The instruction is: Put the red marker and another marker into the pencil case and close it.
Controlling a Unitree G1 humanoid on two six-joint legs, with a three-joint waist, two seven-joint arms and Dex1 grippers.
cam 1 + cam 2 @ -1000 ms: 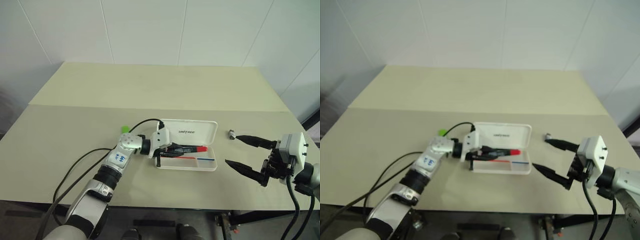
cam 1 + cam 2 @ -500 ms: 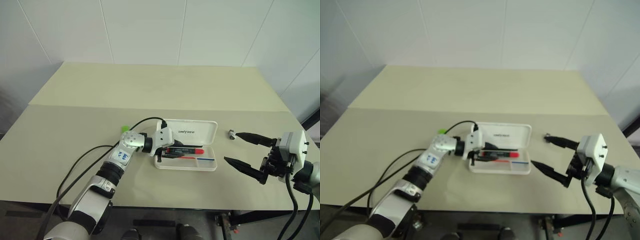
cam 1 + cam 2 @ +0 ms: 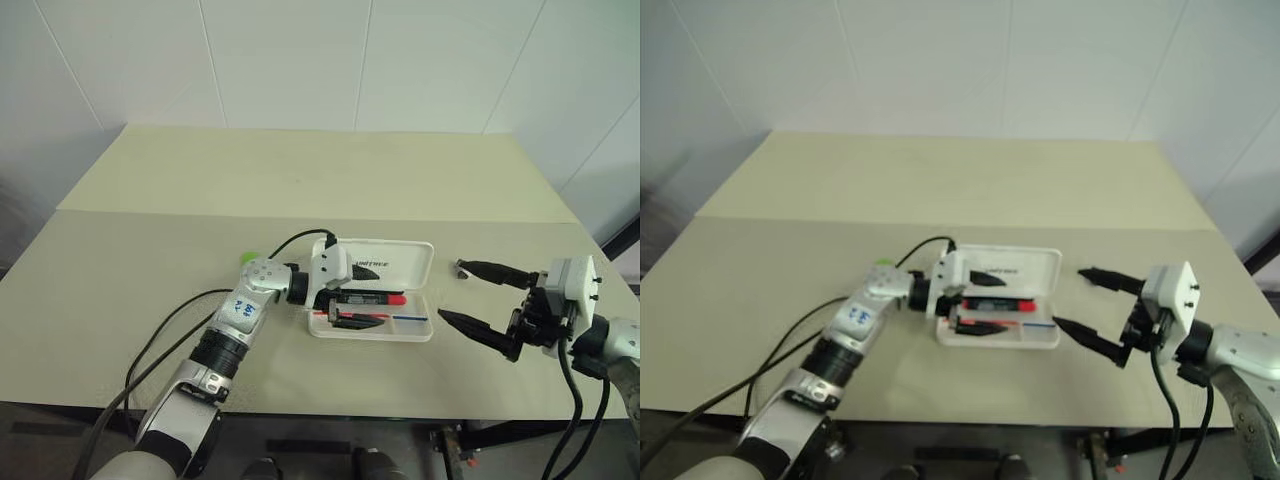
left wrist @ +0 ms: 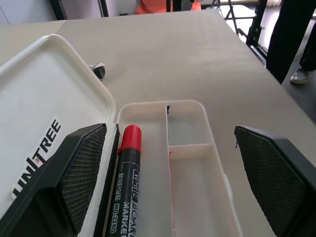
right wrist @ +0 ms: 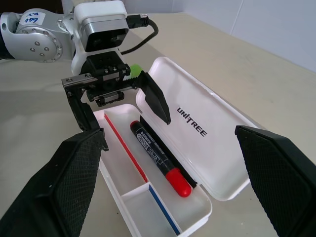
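Left to right across the table (image 3: 150, 270): the green highlighter (image 3: 247, 258), the second marker of the task, lies on the bare surface just behind the left arm's wrist and is mostly hidden by it; being short, chunky and smooth-bodied, it is judged light, rigid and liable to roll, best pinched across the middle of its barrel. The left claw (image 3: 352, 297) hangs over the open pencil case (image 3: 420, 255) with its fingers spread wide and nothing between them. The red marker (image 5: 160, 160) lies inside the case's long compartment, beside the hinge, red cap toward the small end compartment. The case, a thin hard plastic shell, is judged light and apt to slide when pushed; its lid stands open, tilted back at the hinge, so closing appears to call for tipping the lid's raised edge forward while the tray is steadied. A small dark object (image 3: 463, 268) sits on the table just right of the lid. The right claw (image 3: 485, 301) hovers near the case's right end, wide open and empty. The table is a pale, smooth, matt surface set against white walls
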